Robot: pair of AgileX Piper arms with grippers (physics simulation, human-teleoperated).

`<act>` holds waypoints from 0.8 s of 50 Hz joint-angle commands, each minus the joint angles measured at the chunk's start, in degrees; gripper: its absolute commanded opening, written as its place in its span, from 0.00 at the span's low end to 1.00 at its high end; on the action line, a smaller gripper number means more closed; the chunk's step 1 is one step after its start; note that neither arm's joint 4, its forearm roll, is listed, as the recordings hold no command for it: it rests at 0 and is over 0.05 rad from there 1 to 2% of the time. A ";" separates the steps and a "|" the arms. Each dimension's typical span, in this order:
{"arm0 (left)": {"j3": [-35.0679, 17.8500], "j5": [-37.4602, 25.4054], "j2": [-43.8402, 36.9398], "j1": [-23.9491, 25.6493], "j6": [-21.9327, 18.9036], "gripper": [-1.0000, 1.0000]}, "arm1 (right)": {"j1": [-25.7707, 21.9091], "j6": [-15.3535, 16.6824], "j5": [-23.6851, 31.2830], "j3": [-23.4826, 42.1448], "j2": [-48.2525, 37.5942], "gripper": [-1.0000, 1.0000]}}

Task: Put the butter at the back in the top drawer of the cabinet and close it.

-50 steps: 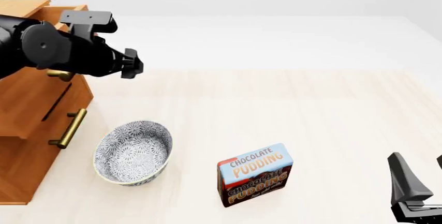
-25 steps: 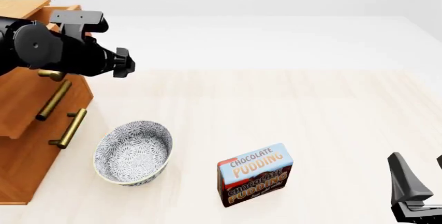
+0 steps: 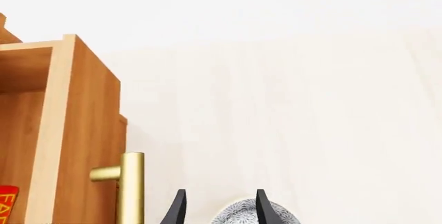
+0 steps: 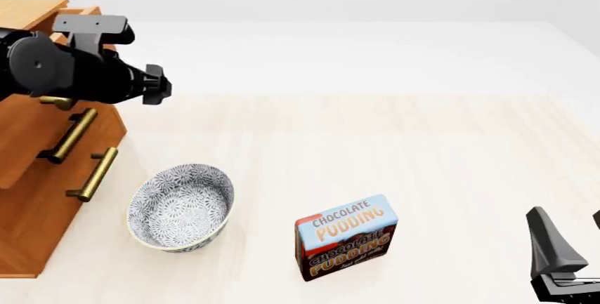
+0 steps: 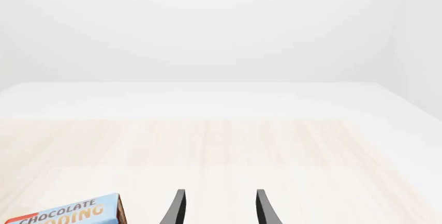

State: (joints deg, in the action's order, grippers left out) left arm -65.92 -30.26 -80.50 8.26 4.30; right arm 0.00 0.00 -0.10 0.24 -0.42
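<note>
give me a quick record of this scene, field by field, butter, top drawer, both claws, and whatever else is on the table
butter: red box, inside the open drawer, only an edge visible
top drawer: open, not yet pushed shut
left claw: open, empty, beside the drawer's brass handle
right claw: open, empty, low at the near right
bowl: patterned, in front of the cabinet
pudding box: upright, right of the bowl

Left arm (image 4: 66,72): glossy black, rounded housing, boxy bracket. Right claw (image 5: 217,208): black tapered fingers.
</note>
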 commanded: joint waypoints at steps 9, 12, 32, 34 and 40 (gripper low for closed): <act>2.87 0.92 -1.03 -1.81 0.29 1.00 | 0.00 0.00 0.00 0.00 0.00 1.00; 2.90 0.98 -0.99 -1.99 0.28 1.00 | 0.00 0.00 0.00 0.00 0.00 1.00; 3.40 2.10 -1.67 -4.06 0.08 1.00 | 0.00 0.00 0.00 0.00 0.00 1.00; 3.49 2.23 -1.68 -4.45 -0.03 1.00 | 0.00 0.00 0.00 0.00 0.00 1.00; 3.64 2.40 -1.75 -5.27 -0.21 1.00 | 0.00 0.00 0.00 0.00 0.00 1.00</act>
State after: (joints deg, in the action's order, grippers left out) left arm -64.74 -27.88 -80.25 4.30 3.89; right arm 0.00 0.00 -0.10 0.24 -0.42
